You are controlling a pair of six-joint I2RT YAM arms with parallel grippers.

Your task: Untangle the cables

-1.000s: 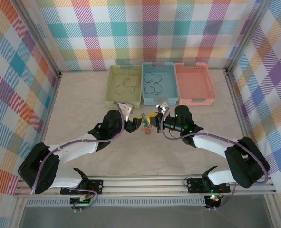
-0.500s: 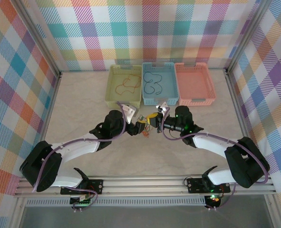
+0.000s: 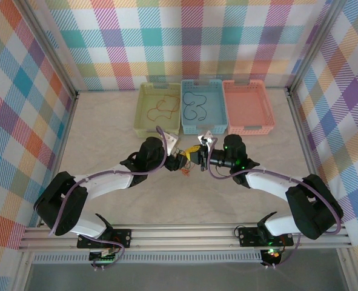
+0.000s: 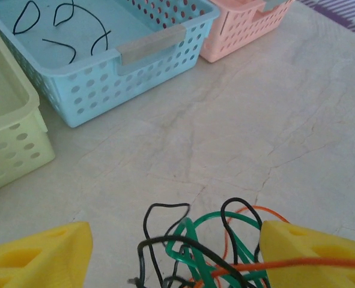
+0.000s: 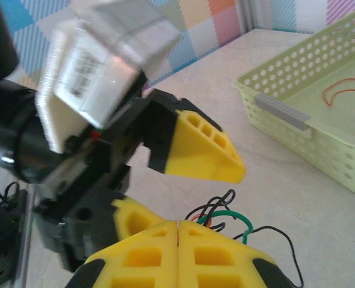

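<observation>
A tangle of cables [image 4: 210, 252] [image 3: 187, 167], black, green and orange-red, hangs in the air in front of the baskets. My left gripper [image 4: 174, 258] is open, its yellow fingers [image 4: 42, 255] standing either side of the tangle. My right gripper [image 5: 177, 240] is shut, its tips right at the tangle [image 5: 225, 219]. An orange cable [image 4: 312, 263] runs taut from the tangle across the left gripper's right finger toward the right gripper. In the top view the two grippers [image 3: 182, 161] [image 3: 195, 155] meet nose to nose over the tangle.
Three baskets stand in a row behind. The yellow-green one [image 3: 158, 133] holds an orange cable [image 3: 162, 107], the blue one [image 3: 203, 83] black cable [image 4: 57, 30], and the pink one [image 3: 248, 128] holds nothing. Plaid walls enclose the table.
The left gripper has moved right and forward until its fingers straddle the tangle. The right gripper has stayed shut and almost still.
</observation>
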